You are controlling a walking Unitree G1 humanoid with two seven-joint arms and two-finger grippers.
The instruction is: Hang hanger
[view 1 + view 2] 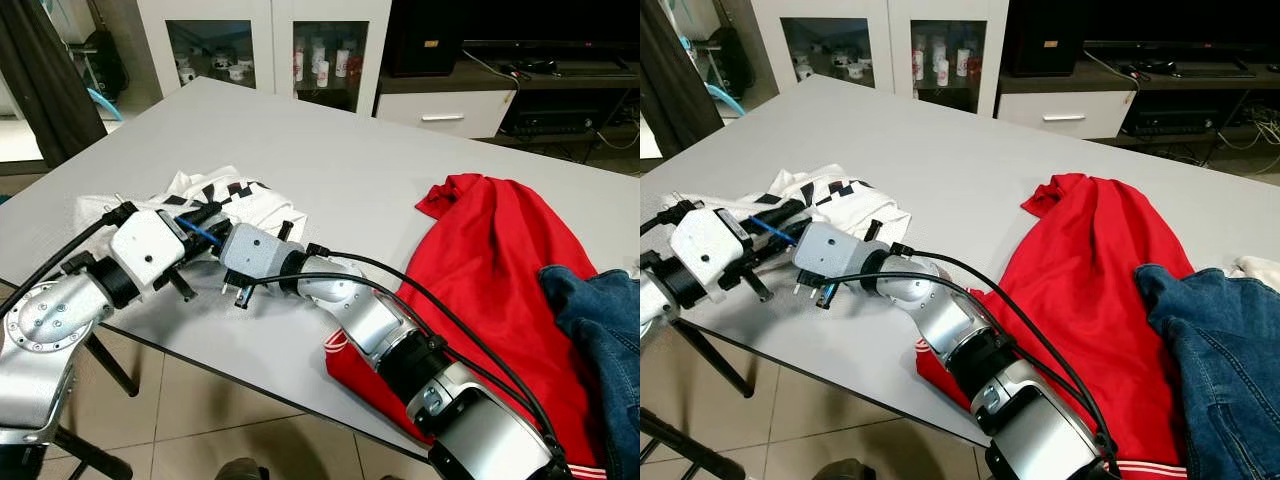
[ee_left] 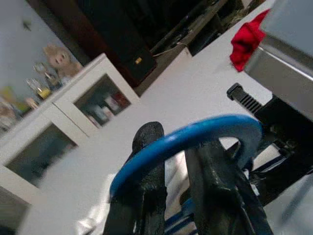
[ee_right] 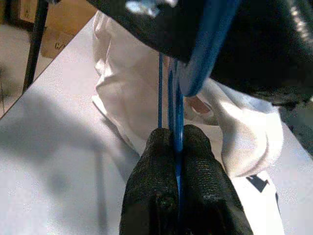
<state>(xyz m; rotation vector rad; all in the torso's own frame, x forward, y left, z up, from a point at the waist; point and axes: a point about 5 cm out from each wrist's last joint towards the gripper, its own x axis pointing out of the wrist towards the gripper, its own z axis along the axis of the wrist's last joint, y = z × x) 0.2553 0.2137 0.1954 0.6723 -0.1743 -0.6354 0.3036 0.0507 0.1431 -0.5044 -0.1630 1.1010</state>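
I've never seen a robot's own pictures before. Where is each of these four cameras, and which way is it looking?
Left eye view: on the head, looking down at the grey table, both silver arms reaching to the white shirt.
Right eye view: the head's other eye, same scene, with the red shirt and jeans.
Left wrist view: along the left tool, its fingers around the blue hanger.
Right wrist view: along the right tool, pinching the same hanger.
Both wrist views share the hanger.
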